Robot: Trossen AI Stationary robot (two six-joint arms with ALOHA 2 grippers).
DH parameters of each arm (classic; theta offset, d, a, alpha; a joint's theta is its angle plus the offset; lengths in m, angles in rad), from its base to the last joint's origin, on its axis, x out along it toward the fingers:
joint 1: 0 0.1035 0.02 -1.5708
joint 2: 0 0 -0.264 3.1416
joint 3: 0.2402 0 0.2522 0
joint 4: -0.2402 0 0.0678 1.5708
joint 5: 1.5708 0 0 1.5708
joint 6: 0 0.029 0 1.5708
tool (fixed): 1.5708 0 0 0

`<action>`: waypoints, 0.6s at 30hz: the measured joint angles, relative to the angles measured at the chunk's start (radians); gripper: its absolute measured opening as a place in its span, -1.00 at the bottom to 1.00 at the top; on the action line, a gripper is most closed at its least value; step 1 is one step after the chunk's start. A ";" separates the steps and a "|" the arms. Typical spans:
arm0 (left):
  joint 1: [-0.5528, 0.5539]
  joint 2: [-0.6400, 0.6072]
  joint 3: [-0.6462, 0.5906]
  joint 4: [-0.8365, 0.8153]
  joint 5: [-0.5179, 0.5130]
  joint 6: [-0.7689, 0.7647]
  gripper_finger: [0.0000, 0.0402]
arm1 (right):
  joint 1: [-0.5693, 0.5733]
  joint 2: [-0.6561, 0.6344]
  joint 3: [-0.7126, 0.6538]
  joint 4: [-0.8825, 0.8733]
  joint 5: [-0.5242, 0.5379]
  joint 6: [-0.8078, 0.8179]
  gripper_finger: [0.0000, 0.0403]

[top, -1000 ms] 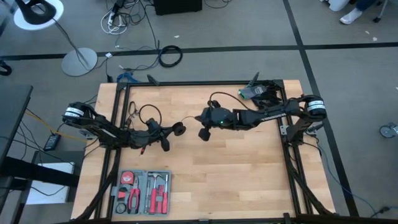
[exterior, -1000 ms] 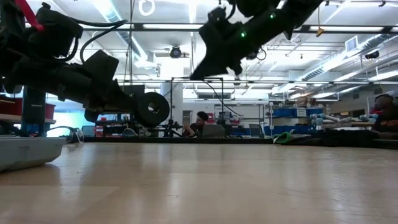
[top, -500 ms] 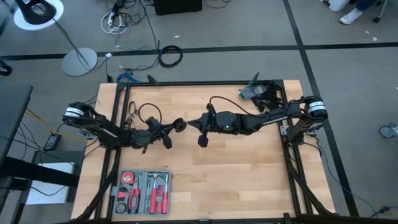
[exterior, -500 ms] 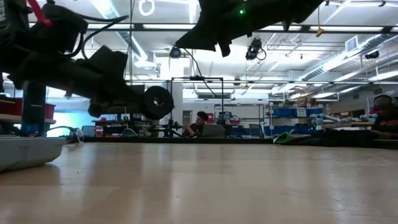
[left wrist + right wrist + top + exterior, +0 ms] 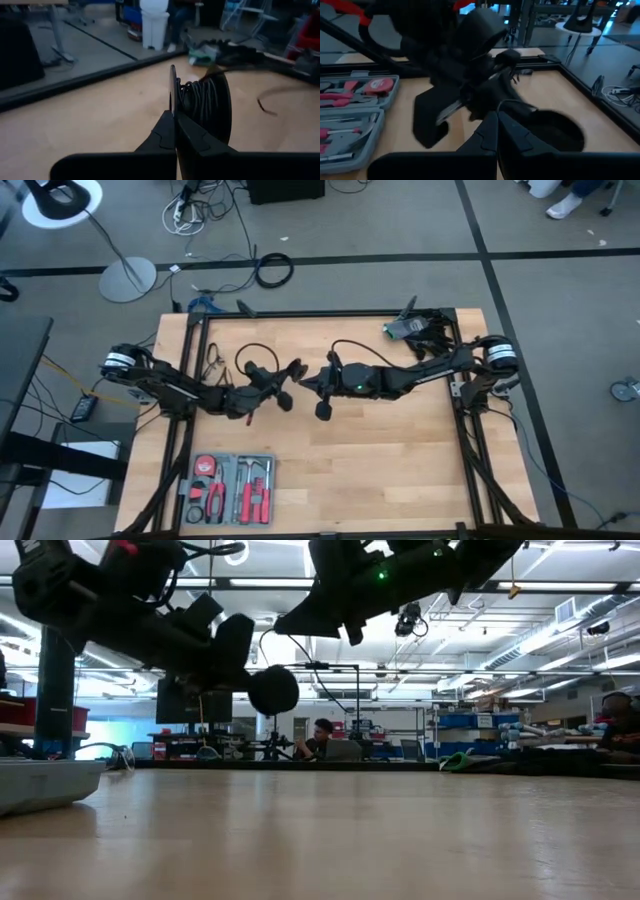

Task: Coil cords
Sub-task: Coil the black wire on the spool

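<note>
**A:** Risk is sitting in the middle of the desk, where both arms are meeting above the wood. The left end effector is pressing its fingers together on the rim of the puck, and turns of the cord are lying wound on it.

**B:** And the right end effector?

**A:** Its fingers are also together, and in the wrist view a thin wire is running out between them, so I am judging that it is pinching the cord just beside the puck. Both are hanging in the air; nothing of the puck is touching the desk.

**B:** So what is threatening to go wrong?

**A:** The two end effectors are working very near each other, so they could be colliding if one is turning too far. Also the left one is holding only a thin edge; a strong pull from the right could be twisting the puck out, and the wound turns would be springing loose.

**B:** Anything else?

**A:** The free loop behind the left arm is arching near its wrist and could be catching there. The toolbox is lying well apart, so it is not disturbing.
</note>
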 joint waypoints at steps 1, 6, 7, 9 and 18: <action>0.005 0.000 0.003 0.013 -0.004 0.014 -1.00 | 0.000 0.000 0.000 -0.001 -0.010 0.005 -1.00; 0.015 0.000 0.005 0.123 0.017 0.045 -1.00 | -0.004 0.001 0.000 -0.060 -0.025 0.015 -1.00; 0.015 0.000 0.004 0.150 0.018 0.048 -1.00 | -0.006 0.005 0.000 -0.070 -0.025 0.020 -1.00; 0.015 0.000 0.006 0.197 0.048 0.066 -1.00 | -0.009 0.028 0.001 -0.074 -0.024 0.046 -1.00; 0.014 0.000 -0.007 0.243 0.140 0.067 -1.00 | -0.022 0.112 0.000 -0.104 0.084 0.088 -1.00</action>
